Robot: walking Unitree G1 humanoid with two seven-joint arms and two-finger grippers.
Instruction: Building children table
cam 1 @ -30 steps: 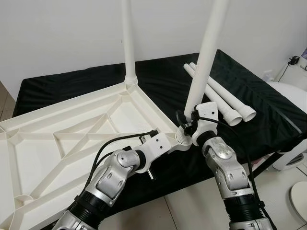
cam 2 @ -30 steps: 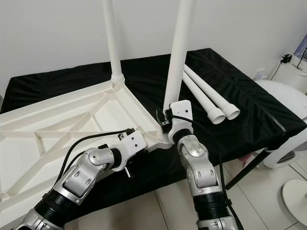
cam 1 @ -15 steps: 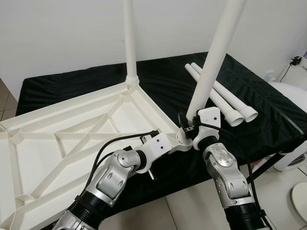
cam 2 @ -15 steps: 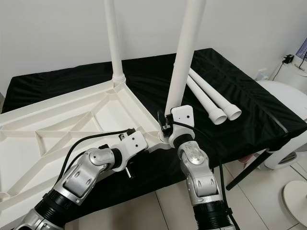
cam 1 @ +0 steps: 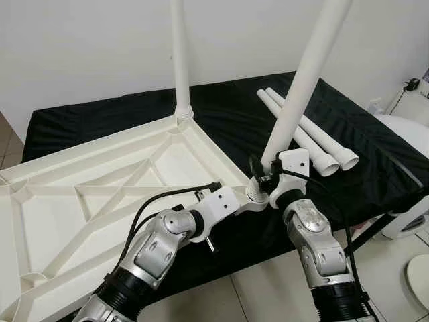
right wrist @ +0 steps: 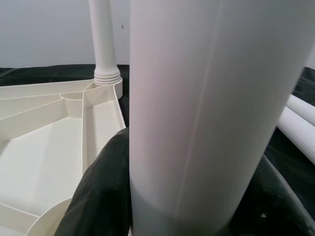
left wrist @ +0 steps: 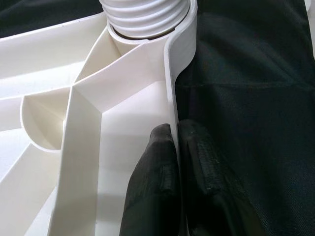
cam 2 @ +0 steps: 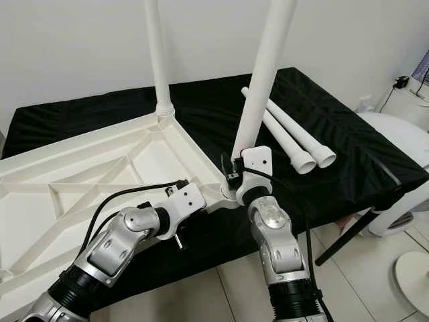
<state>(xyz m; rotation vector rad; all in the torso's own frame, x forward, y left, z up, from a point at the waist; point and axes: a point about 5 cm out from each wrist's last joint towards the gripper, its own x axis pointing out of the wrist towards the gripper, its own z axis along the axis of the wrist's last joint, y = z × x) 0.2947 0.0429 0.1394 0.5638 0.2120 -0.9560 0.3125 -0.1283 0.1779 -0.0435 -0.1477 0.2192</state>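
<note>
- White plastic tabletop lies upside down on a table covered with black cloth; its underside faces up and shows raised ribs forming triangular and curved pockets. The pockets hold nothing.
- The tabletop's left end overhangs the left edge of the table.
- Far leg: smooth white round tube, seated in the tabletop's far corner socket, long axis upright; a ribbed collar shows at its base.
- Near leg: same white tube, its lower end at the near corner socket, whose threads are ridged. Long axis tilted, top leaning toward the robot's right and away from it.
- Two spare legs lie side by side on the black cloth, to the right of the tabletop and apart from it; their open hollow ends point toward the front right.
- Left tool: two black fingers pinched on the thin upright rim of the tabletop, one finger on each side of the rim, just short of the near corner socket.
- Right tool: black fingers clamped around the lower part of the near leg, close above the socket.
- Floor of pale tiles lies below the table's front edge.
</note>
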